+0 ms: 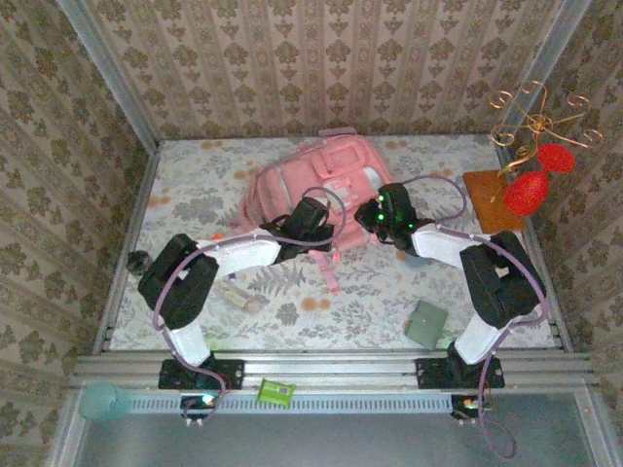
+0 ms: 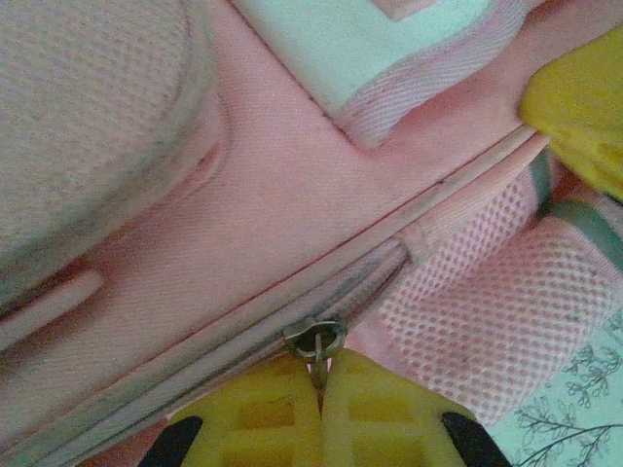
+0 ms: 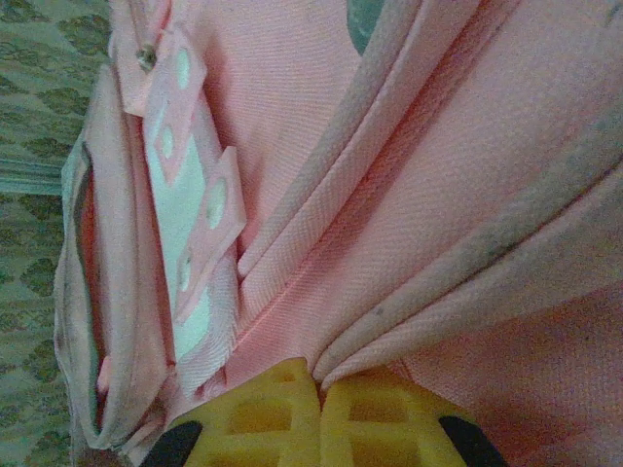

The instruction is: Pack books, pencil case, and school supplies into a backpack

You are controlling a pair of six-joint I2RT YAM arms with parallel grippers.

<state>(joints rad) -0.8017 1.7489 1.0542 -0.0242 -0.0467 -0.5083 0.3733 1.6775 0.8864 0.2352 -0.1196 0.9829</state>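
Jaws both closed: left pinching the metal zip pull (image 2: 314, 341) of the backpack (image 1: 292, 185), right clamped on a fold (image 3: 341, 331) of its pink fabric. Backpack flat at centre-rear of the worktop (image 1: 195, 195), on a floral-print cover. One zipped opening gapes, its reddish inside showing; contents not visible. Further out: grey-green square pad (image 1: 425, 323) near the right arm, small pale piece (image 1: 243, 297) by the left arm, orange-brown board (image 1: 490, 199) at right under a wire stand (image 1: 535, 122) with red ornaments (image 1: 531, 190). Damask wallpaper (image 1: 292, 58) on three sides.

wire ornament (image 1: 533, 125), green square (image 1: 425, 324), teal disc (image 1: 98, 400)
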